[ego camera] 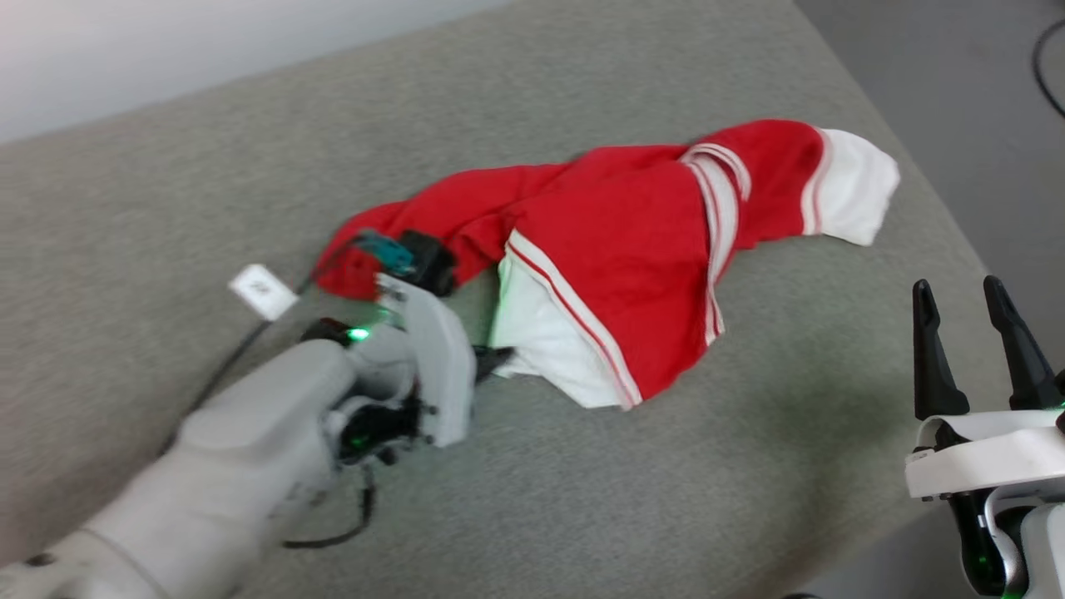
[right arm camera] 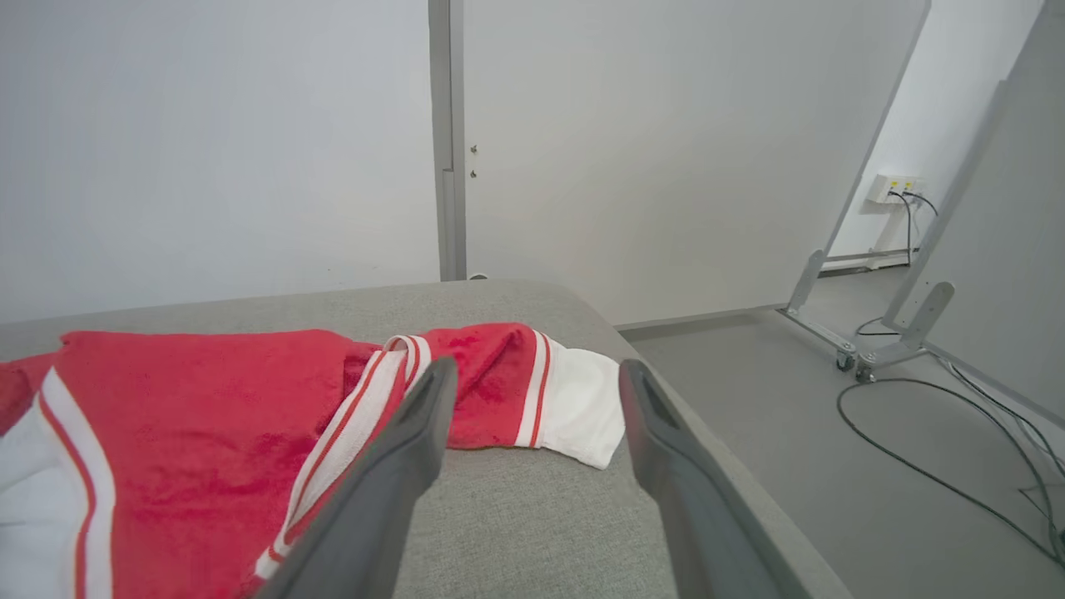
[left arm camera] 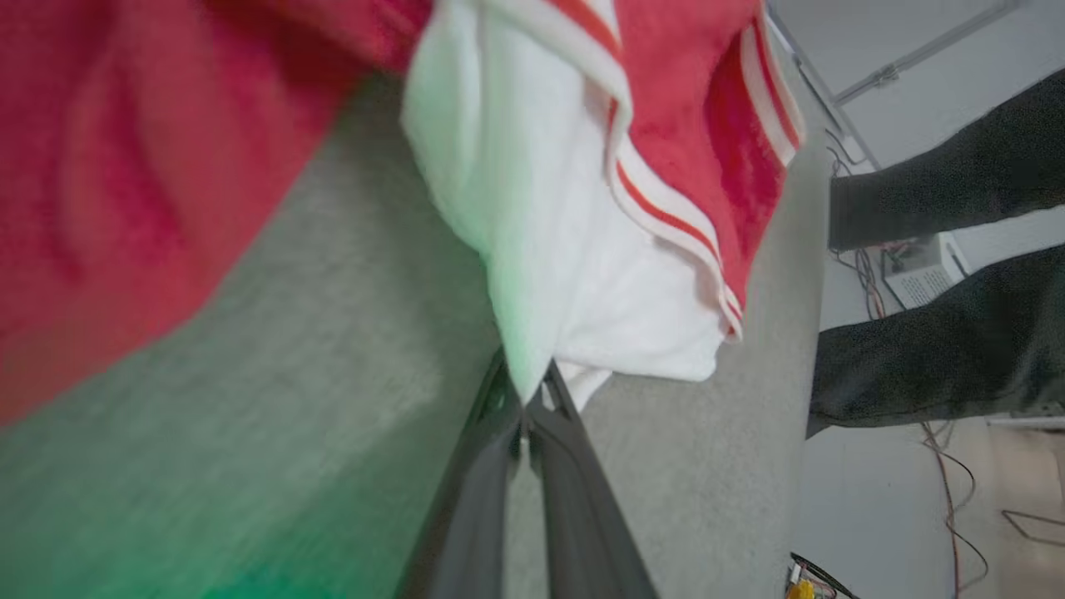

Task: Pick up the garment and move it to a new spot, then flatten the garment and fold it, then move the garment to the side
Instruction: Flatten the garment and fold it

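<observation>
One grey cushion (ego camera: 582, 499) (white walls (right arm camera: 208, 125) behind): left gripper (left arm camera: 526, 399) pinches the garment (ego camera: 616, 249), right gripper (ego camera: 958, 287) gapes.

Grey surface (ego camera: 632, 507) open in front — garment (ego camera: 616, 258) heaped centre.

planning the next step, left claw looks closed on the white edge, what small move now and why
Probably lift the left claw a little: it is shut on the garment's white corner while the rest lies crumpled on the grey cushion.

garment (ego camera: 616, 249) on cushion (ego camera: 166, 166), left tool (ego camera: 495, 361) at its edge
</observation>
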You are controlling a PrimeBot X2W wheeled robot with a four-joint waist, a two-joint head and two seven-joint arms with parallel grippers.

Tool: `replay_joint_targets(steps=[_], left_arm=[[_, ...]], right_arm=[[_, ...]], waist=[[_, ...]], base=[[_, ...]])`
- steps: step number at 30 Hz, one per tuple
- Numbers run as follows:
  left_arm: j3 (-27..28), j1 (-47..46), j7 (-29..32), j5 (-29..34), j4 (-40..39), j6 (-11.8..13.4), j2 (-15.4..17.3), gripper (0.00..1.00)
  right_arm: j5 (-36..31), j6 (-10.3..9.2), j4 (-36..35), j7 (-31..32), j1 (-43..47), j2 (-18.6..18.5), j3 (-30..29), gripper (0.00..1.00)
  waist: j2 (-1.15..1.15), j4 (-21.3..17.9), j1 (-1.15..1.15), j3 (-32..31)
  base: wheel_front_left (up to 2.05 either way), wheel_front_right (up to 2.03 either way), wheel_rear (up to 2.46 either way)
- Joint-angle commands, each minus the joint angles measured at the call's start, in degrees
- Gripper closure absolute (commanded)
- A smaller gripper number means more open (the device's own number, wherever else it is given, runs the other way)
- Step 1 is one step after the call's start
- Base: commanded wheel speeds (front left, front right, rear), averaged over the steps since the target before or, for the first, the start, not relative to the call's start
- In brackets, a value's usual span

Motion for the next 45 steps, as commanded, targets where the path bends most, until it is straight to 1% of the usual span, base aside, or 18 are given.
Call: replay_joint_targets(steps=[1, 3, 6, 11, 13, 15, 17, 20, 28, 29, 30, 31, 32, 33, 34, 40, 43, 45], left_arm=[[-0.17, 0.22, -0.51, -0.35, -0.03, 0.20, 2.02, 1.00], [-0.29, 0.12, -1.25, -1.29, -1.21, 0.20, 4.57, 1.00], [0.86, 0.90, -2.46, -4.23, -3.19, 0.20, 9.72, 1.00], [1.74, 2.30, -1.95, -7.87, -5.47, 0.19, 18.14, 1.00], [1.94, 2.52, -1.84, -8.75, -5.57, 0.18, 20.83, 1.00], [1.89, 3.00, -1.23, -9.49, -4.85, 0.18, 22.45, 1.00], [1.89, 3.09, -0.73, -9.99, -3.29, 0.18, 23.27, 1.00], [1.29, 3.22, 0.35, -9.78, 0.09, 0.32, 23.49, 1.00], [0.16, 4.67, -1.54, -8.39, 7.32, 0.26, 20.41, 1.00], [0.02, 4.73, -1.85, -8.20, 7.85, 0.22, 20.05, 0.88], [-0.09, 4.71, -1.94, -8.05, 8.23, 0.16, 19.69, 0.67], [-0.23, 4.61, -2.48, -7.78, 8.51, 0.12, 19.35, 0.55], [-0.31, 4.51, -2.99, -7.56, 8.75, 0.12, 19.06, 0.36], [-0.32, 4.44, -3.77, -7.25, 9.06, 0.15, 18.90, 0.04], [-0.41, 4.36, -4.63, -6.73, 9.24, 0.12, 18.85, 0.00], [-0.58, 4.47, -11.82, -3.99, 7.46, 0.05, 18.98, 0.00], [-0.15, 5.39, -17.64, -2.35, 5.96, 0.05, 19.51, 0.00], [-0.01, 6.26, -22.19, -0.93, 4.97, 0.05, 19.15, 0.00]], right_arm=[[-0.64, -0.08, -0.14, -0.22, 0.07, -0.36, -0.19, 0.00], [-0.63, -0.08, -0.34, 0.18, 0.45, -0.41, -0.12, 0.00], [-0.45, -0.08, -0.23, 0.75, 0.91, -0.73, 0.14, 0.00], [-0.28, -0.08, -0.21, 1.69, 1.39, -1.42, 0.57, 0.00], [-0.22, -0.08, -0.49, 2.11, 1.54, -1.56, 0.81, 0.00], [-0.10, -0.08, -0.62, 2.56, 1.52, -1.95, 1.11, 0.00], [-0.22, -0.08, -0.88, 3.04, 1.58, -2.08, 1.57, 0.00], [-0.45, -0.08, -1.38, 3.90, 1.77, -2.48, 1.92, 0.00], [-0.22, -0.08, -2.09, 5.60, 2.28, -3.50, 2.75, 0.00], [-0.18, -0.08, -2.16, 5.75, 2.33, -3.55, 2.87, 0.00], [-0.13, -0.08, -2.24, 5.89, 2.44, -3.64, 2.91, 0.00], [-0.10, -0.08, -2.27, 6.21, 2.60, -3.75, 3.00, 0.00], [-0.05, -0.08, -2.25, 6.38, 2.68, -3.82, 3.10, 0.00], [0.04, -0.08, -2.24, 6.72, 2.63, -3.88, 3.24, 0.00], [0.08, -0.08, -2.24, 6.94, 2.58, -4.03, 3.51, 0.00], [0.96, -0.08, -1.86, 9.57, 2.56, -6.13, 6.24, 0.00], [1.76, -0.08, -1.56, 11.46, 1.68, -8.07, 8.11, 0.00], [2.83, -0.08, -1.23, 13.65, 1.12, -9.75, 9.93, 0.00]], waist=[[0.00, 4.41, 0.00, -2.68], [0.00, 6.58, 0.00, -3.71], [0.00, 9.77, 0.00, -5.13], [0.00, 14.69, 0.00, -7.15], [0.00, 16.28, 0.00, -7.72], [0.00, 17.54, 0.00, -8.08], [0.00, 18.56, 0.00, -8.57], [0.00, 19.49, 0.00, -8.92], [0.00, 19.93, 0.00, -9.33], [0.00, 19.96, 0.00, -9.37], [0.00, 19.99, 0.00, -9.43], [0.00, 20.06, 0.00, -9.53], [0.00, 20.17, 0.00, -9.63], [0.00, 20.31, 0.00, -9.75], [0.00, 20.47, 0.00, -9.92], [0.00, 22.48, 0.00, -10.45], [0.00, 23.94, 0.00, -10.53], [0.00, 24.98, 0.00, -10.60]], base=[[0.00, 0.00, 0.00], [0.00, 0.00, 0.00], [0.00, 0.00, 0.00], [0.00, 0.00, 0.00], [0.00, 0.00, 0.00], [0.00, 0.00, 0.00], [0.00, 0.00, 0.00], [0.00, 0.00, 0.00], [0.00, 0.00, 0.00], [0.00, 0.00, 0.00], [0.00, 0.00, 0.00], [0.00, 0.00, 0.00], [0.00, 0.00, 0.00], [0.00, 0.00, 0.00], [0.00, 0.00, 0.00], [0.00, 0.00, 0.00], [0.00, 0.00, 0.00], [0.00, 0.00, 0.00]])
